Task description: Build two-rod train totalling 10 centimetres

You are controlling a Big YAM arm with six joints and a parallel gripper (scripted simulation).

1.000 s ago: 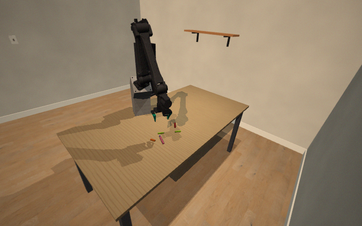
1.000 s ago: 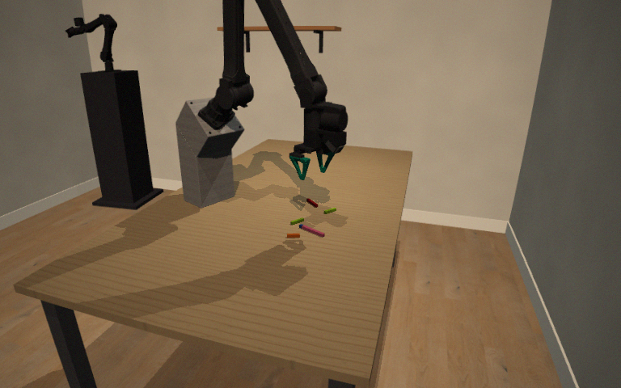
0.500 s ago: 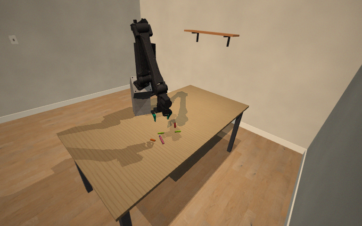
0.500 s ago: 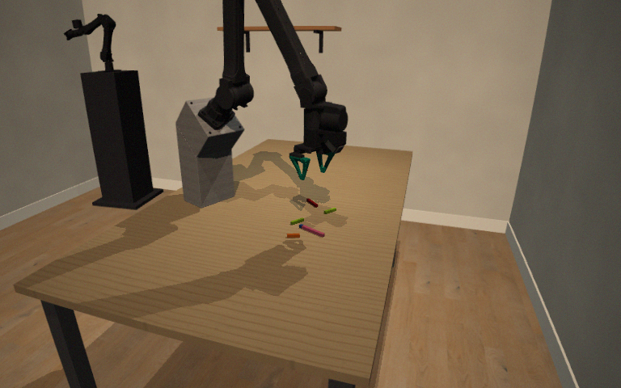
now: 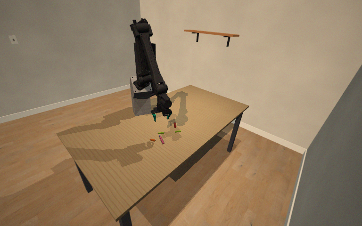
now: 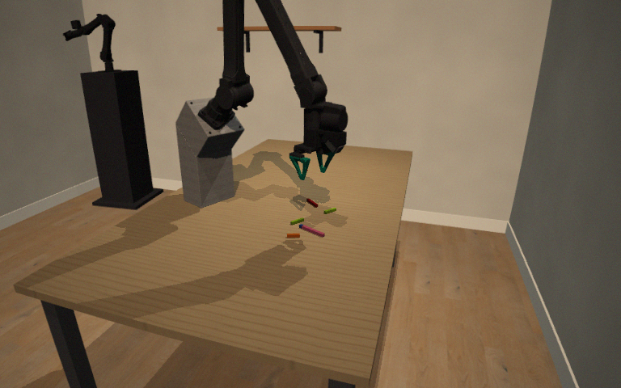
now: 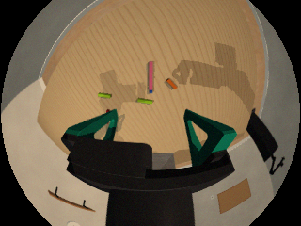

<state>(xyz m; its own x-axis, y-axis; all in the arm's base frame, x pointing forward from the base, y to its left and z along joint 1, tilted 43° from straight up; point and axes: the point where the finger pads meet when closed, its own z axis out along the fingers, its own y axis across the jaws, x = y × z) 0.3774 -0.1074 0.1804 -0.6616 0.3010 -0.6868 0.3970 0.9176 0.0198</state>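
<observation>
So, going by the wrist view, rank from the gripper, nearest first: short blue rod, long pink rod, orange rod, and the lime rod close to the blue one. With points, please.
1. Lime rod (image 5: pixel 160 133) (image 6: pixel 297 221) (image 7: pixel 145 101), just ahead of the gripper (image 5: pixel 161 118) (image 6: pixel 312 175) (image 7: pixel 150 113)
2. Blue rod (image 5: pixel 160 136) (image 6: pixel 301 225) (image 7: pixel 150 91), middle
3. Pink rod (image 5: pixel 161 140) (image 6: pixel 312 230) (image 7: pixel 150 75), middle, and orange rod (image 5: pixel 152 140) (image 6: pixel 293 235) (image 7: pixel 172 84), image right: too close to call

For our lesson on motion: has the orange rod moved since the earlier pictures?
No; the orange rod lies unshifted against the table's edges.
</observation>
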